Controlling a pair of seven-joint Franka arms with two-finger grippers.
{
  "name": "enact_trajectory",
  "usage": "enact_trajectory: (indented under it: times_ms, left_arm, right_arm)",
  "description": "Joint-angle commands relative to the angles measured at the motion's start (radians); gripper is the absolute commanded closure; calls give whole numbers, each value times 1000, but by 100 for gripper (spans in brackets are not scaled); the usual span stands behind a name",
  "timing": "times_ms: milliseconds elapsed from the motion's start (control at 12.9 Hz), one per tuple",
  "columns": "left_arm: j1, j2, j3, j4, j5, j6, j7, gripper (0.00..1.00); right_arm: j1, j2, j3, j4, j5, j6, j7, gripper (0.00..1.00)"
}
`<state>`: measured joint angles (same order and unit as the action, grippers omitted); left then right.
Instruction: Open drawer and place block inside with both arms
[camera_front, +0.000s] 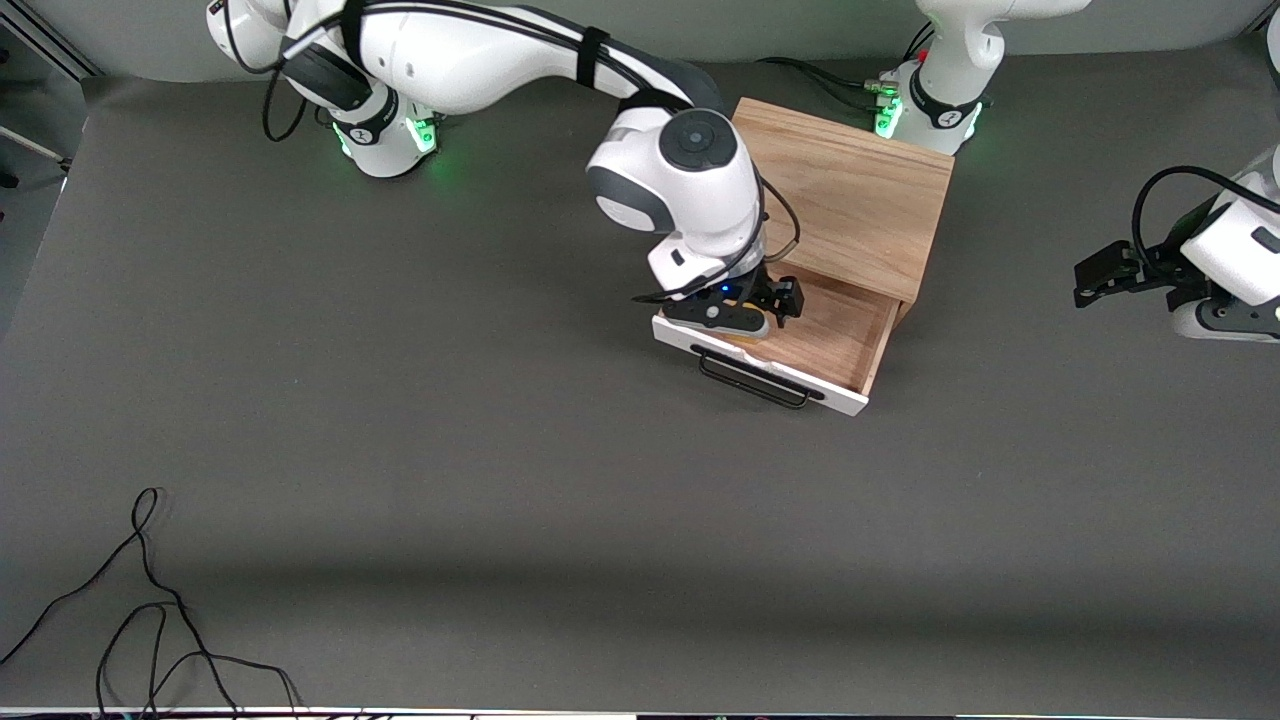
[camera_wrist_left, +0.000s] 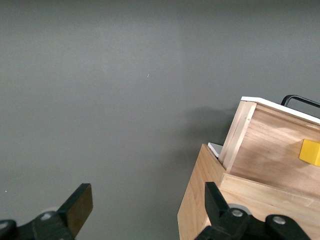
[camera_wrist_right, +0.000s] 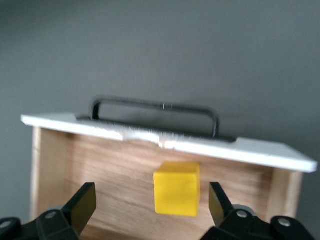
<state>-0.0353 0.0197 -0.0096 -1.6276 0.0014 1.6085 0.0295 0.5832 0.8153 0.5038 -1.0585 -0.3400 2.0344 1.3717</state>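
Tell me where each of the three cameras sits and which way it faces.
Front view: high across the table, facing both arms' bases; the right gripper is over the open drawer, the left gripper waits at the table's end.
Left wrist view: looks past its open fingers at the cabinet corner.
Right wrist view: looks down between open fingers at the block.
Shared: both wrist views show drawer and block.
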Motion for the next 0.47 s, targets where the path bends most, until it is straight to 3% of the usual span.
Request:
enact_trajectory:
  times_ms: [0,388]
  left_arm:
    - [-17,-9,11,-5,16,-9,9,0]
    - [-17,-9,11,-5,16,-10,9,0]
  right_arm:
    - [-83,-103,47,-37,-24,-69,3,0]
    - [-241,-283,45,-117,13,-236,-238,0]
